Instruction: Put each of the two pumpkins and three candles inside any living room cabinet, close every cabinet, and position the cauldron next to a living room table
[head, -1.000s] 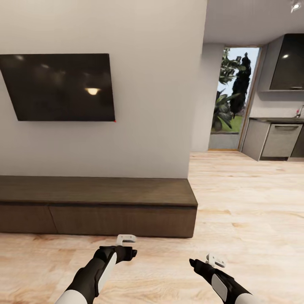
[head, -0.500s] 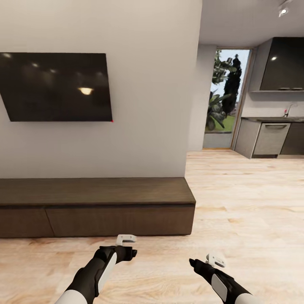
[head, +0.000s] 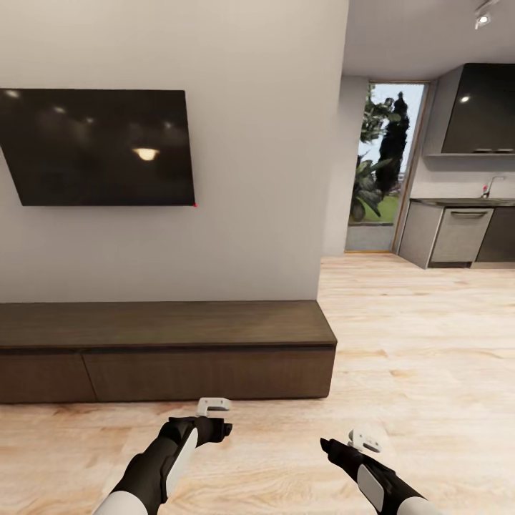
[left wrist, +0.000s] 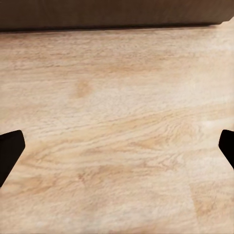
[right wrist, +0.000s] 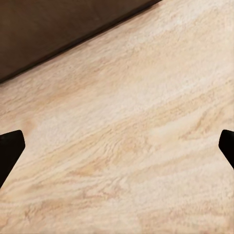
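1. Cabinet (head: 164, 350), long, low and dark brown, stands against the wall below the television (head: 96, 146), its fronts flush.
2. Left gripper (head: 214, 415) and right gripper (head: 361, 442) hover over the wooden floor (head: 415, 343), jaws spread wide, holding nothing.

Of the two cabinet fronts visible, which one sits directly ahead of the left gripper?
The wider right-hand front of the cabinet, ending at the unit's right corner. The left gripper hangs over the floor just before it; the other front runs off the picture's left edge. Both look shut.
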You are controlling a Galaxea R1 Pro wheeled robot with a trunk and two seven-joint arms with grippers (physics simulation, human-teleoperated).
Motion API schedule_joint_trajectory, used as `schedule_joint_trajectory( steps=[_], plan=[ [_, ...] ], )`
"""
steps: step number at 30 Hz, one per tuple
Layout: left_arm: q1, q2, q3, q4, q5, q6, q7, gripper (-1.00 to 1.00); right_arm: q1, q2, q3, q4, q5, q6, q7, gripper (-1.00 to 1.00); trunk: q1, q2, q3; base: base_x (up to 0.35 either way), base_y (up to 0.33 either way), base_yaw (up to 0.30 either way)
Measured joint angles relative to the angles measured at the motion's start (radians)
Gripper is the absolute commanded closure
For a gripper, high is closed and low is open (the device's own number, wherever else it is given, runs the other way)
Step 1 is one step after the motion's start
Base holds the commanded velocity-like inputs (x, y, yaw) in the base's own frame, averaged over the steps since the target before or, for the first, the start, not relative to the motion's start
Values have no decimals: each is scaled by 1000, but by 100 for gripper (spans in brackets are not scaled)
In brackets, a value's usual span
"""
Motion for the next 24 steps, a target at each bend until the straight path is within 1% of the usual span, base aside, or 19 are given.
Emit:
schedule_joint_trajectory(
  steps=[6, 16, 24],
  plan=[
    [0, 0, 0, 0, 0, 0, 0, -100, 0, 0, 1, 0, 0, -1, -1, -100, 0, 0, 0, 61, 115, 0],
    [0, 0, 0, -2, 0, 0, 0, -100, 0, 1, 3, 1, 0, 0, -2, -100, 0, 0, 0, 16, 16, 0],
    [0, 0, 0, -2, 0, 0, 0, -100, 0, 0, 3, 0, 0, 1, -1, -100, 0, 0, 0, 137, 78, 0]
  ],
)
